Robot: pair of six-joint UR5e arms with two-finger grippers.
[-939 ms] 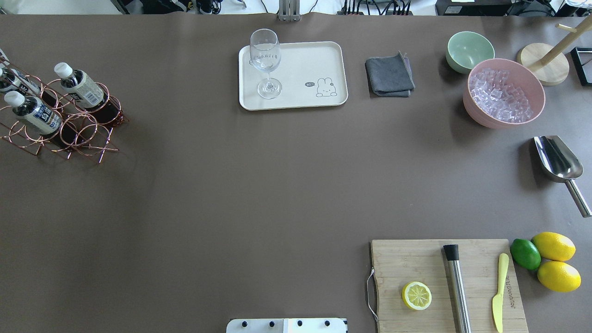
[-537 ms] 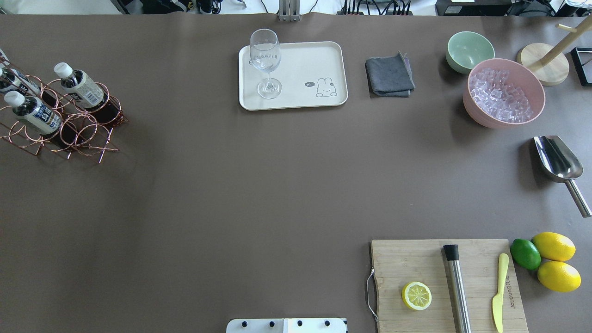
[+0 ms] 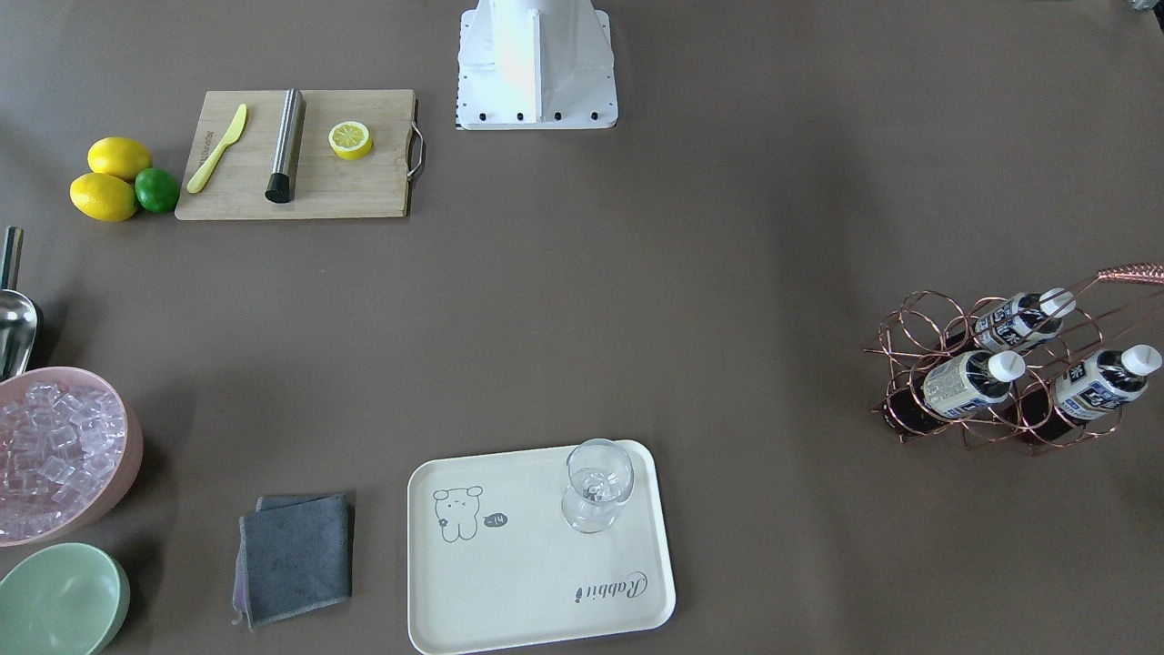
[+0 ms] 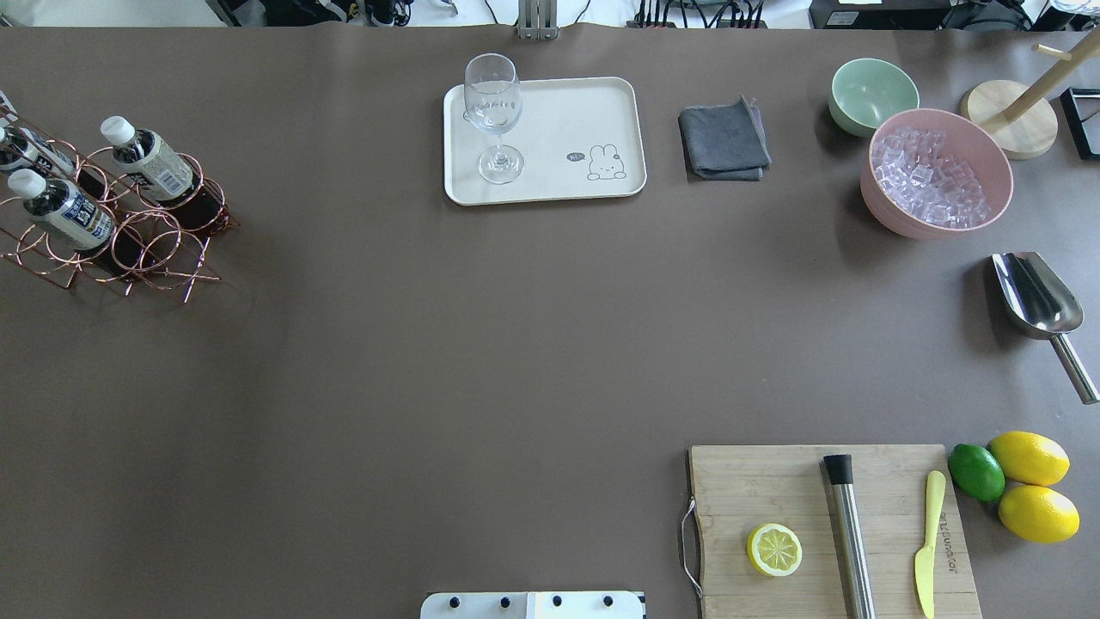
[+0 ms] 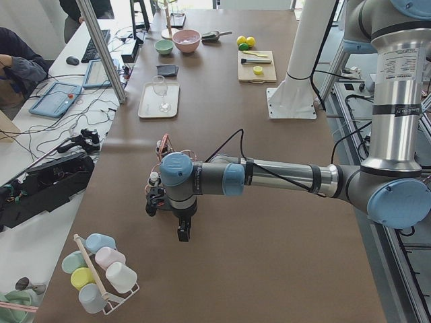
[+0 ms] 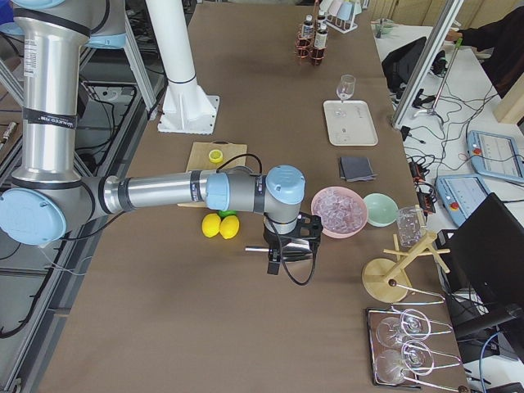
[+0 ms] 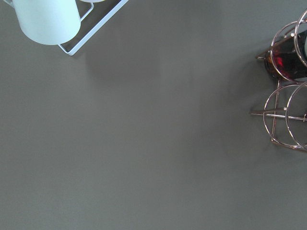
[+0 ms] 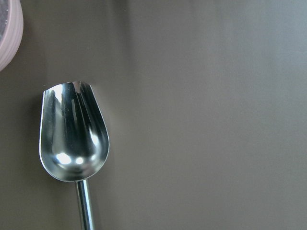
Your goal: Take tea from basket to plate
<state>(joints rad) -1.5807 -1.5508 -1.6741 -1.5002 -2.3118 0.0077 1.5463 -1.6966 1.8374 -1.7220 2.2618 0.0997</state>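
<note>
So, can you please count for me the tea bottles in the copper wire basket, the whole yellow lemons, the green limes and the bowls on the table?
Clear plastic tea bottles with white caps: 3
Whole yellow lemons: 2
Green limes: 1
Bowls, a pale green bowl and a pink bowl of ice: 2
Total: 8
</note>
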